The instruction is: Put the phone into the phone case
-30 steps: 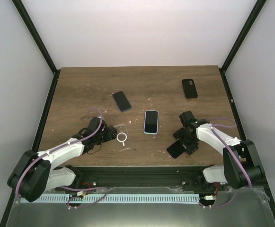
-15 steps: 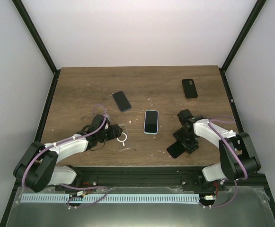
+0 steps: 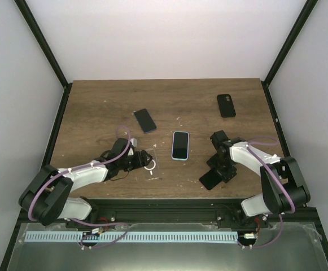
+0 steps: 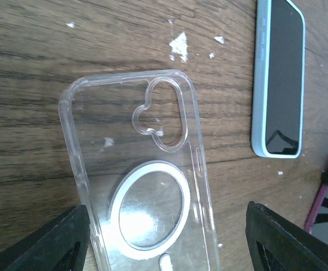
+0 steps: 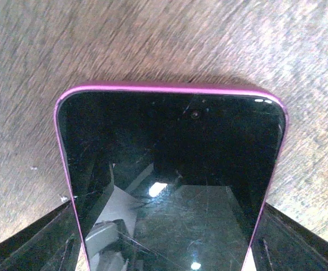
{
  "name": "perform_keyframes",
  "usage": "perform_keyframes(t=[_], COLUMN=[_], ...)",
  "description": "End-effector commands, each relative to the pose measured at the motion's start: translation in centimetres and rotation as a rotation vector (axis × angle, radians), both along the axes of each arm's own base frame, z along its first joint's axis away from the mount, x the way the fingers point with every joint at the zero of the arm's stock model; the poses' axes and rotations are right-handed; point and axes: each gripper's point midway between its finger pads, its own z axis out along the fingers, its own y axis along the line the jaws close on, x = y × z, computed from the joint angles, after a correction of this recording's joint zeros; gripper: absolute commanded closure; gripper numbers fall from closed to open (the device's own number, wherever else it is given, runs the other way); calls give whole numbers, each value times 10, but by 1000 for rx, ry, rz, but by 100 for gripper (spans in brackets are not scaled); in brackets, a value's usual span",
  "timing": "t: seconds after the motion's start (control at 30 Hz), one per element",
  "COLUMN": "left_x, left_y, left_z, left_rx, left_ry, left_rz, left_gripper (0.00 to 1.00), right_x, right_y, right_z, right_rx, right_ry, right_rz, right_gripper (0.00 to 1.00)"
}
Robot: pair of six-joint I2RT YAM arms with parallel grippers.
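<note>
A clear phone case (image 3: 148,161) with a white ring lies flat on the table. My left gripper (image 3: 140,163) is open, with one finger on each side of the case (image 4: 135,169). The left wrist view shows this gripper (image 4: 166,240) with its jaws wide around the ring end. My right gripper (image 3: 221,165) is shut on a magenta-edged phone (image 3: 211,179) near the table's front edge. In the right wrist view the phone (image 5: 169,169) sits screen up between the fingers of this gripper (image 5: 166,243), its far end against the wood.
A light-blue phone (image 3: 180,145) lies screen up between the arms and also shows in the left wrist view (image 4: 279,79). A black phone (image 3: 145,120) lies further back on the left. Another black phone (image 3: 226,105) lies at the back right.
My left gripper has moved right and now has its fingers on both sides of the clear case. My right gripper has stayed in place with the magenta phone.
</note>
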Motion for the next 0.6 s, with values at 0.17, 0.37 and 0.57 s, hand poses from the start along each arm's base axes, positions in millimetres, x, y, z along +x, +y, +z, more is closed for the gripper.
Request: perform_keyframes(t=[0.17, 0.37, 0.57], left_x=[-2, -1, -1], left_y=[-9, 19, 50], left_z=[34, 50, 56], left_rx=[-97, -48, -67], left_ry=[-46, -85, -87], left_rz=[-4, 76, 151], left_gripper=[23, 18, 17], right_x=[13, 20, 30], right_y=[18, 33, 61], right_z=[-4, 5, 25], right_rx=[19, 29, 69], right_ry=[-110, -136, -196], right_rz=[229, 311, 404], right_gripper=[26, 27, 27])
